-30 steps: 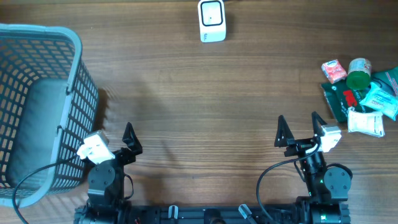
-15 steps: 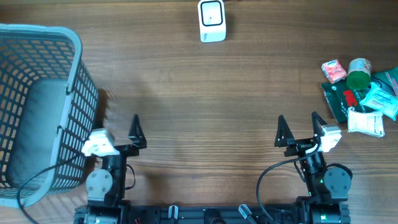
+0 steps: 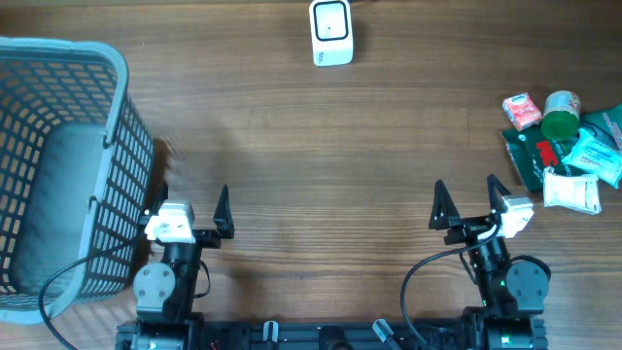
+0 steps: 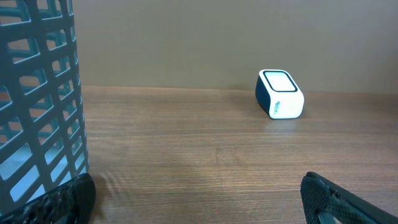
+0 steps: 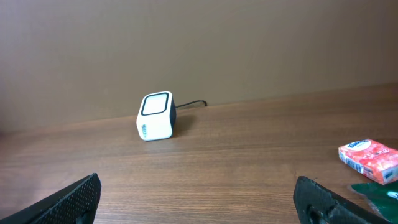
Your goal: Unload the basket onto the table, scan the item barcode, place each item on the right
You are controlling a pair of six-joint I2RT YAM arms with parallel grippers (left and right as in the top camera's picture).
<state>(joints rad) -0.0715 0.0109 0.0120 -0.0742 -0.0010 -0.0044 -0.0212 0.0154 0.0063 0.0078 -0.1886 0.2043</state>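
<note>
Both pairs of jaws stand wide open, holding nothing. The items (image 3: 564,146) lie heaped at the right edge of the desk (image 3: 340,146), well apart from the scanner (image 3: 331,32). In so tight a heap, the right jaws could snag two packets, or lift one with its barcode turned away.

Tabletop (image 3: 311,146): matt brown wood grain. Basket (image 3: 126,185): grey plastic lattice. Scanner (image 3: 331,32): smooth white plastic, glossy face.

Barcode scanner (image 3: 331,32) sits at the worktop's (image 3: 340,146) far edge, centre. Basket (image 3: 121,165) stands on the left, just beside the left gripper (image 3: 191,199). Pile of packets (image 3: 569,156) lies at the right edge. Right gripper (image 3: 467,190) is at the front right, well apart from the left one.
</note>
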